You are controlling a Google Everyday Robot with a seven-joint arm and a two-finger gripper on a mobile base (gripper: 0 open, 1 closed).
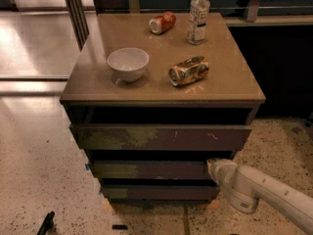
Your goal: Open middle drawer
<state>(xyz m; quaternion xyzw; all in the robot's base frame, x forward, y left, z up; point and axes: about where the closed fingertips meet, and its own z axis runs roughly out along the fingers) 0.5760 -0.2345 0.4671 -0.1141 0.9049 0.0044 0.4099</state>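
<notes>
Though dark, middle drawer (151, 170) left of claw (212, 166)

Cabinet top (230, 82): tan, flat, glossy twd L edge. Carries 4 pcs, none touching:
1. Bowl (128, 62): white, upright, front-L.
2. Gold can (189, 71): dented, lying on side, R of bowl, near it.
3. Red can (162, 22): lying on side, rear ctr.
4. Bottle (198, 14): clear w/ label, upright, rear R, near red can.

Gripper (213, 168): not on top; low at cabinet front, by R end of middle drawer (151, 170).
</notes>
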